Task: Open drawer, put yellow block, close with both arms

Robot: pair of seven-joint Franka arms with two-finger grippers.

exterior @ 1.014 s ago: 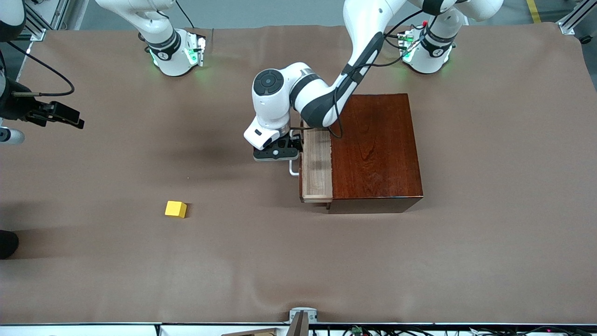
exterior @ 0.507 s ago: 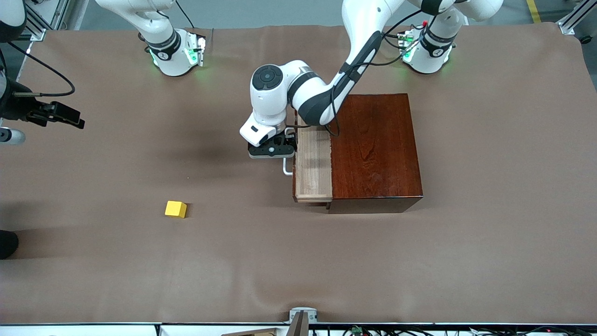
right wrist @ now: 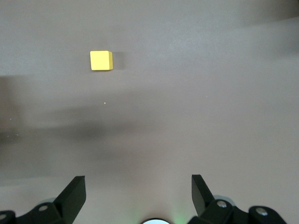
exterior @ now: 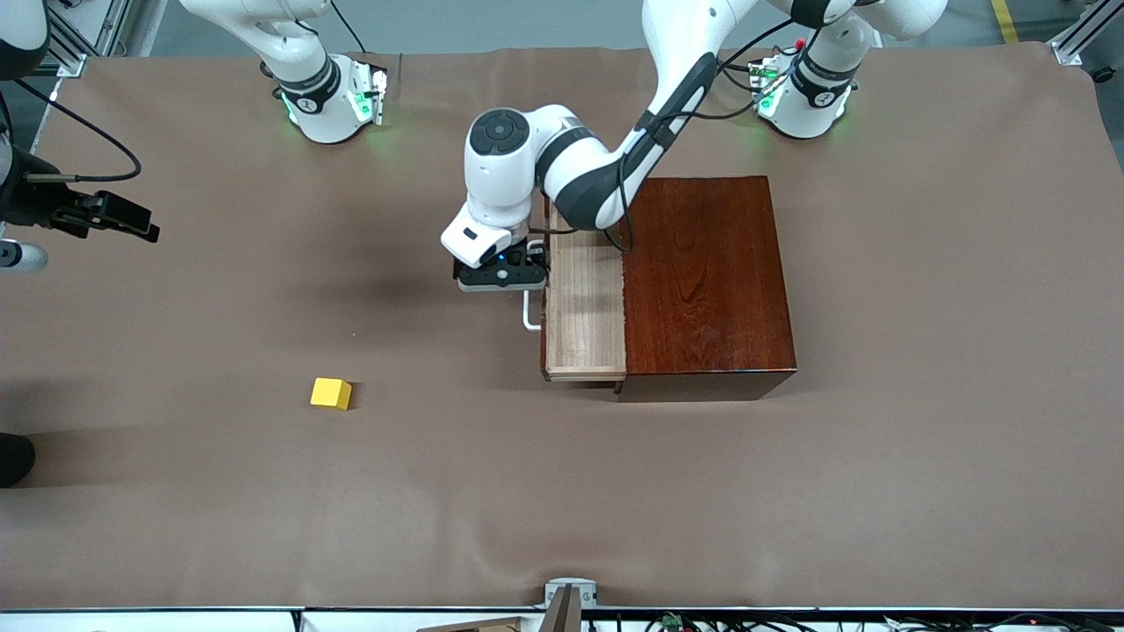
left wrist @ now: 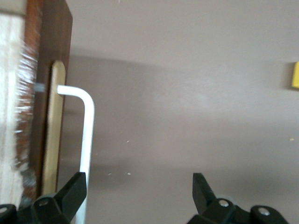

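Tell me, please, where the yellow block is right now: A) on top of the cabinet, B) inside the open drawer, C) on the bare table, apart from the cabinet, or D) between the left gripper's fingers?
C: the yellow block lies alone on the table, toward the right arm's end, away from the cabinet.

A robotics lab is being shown — two arm bases (exterior: pixel 334 101) are being lit green on a brown-covered table (exterior: pixel 922 483), aluminium framing (exterior: pixel 1076 39) and cables (exterior: pixel 702 621) edging it.
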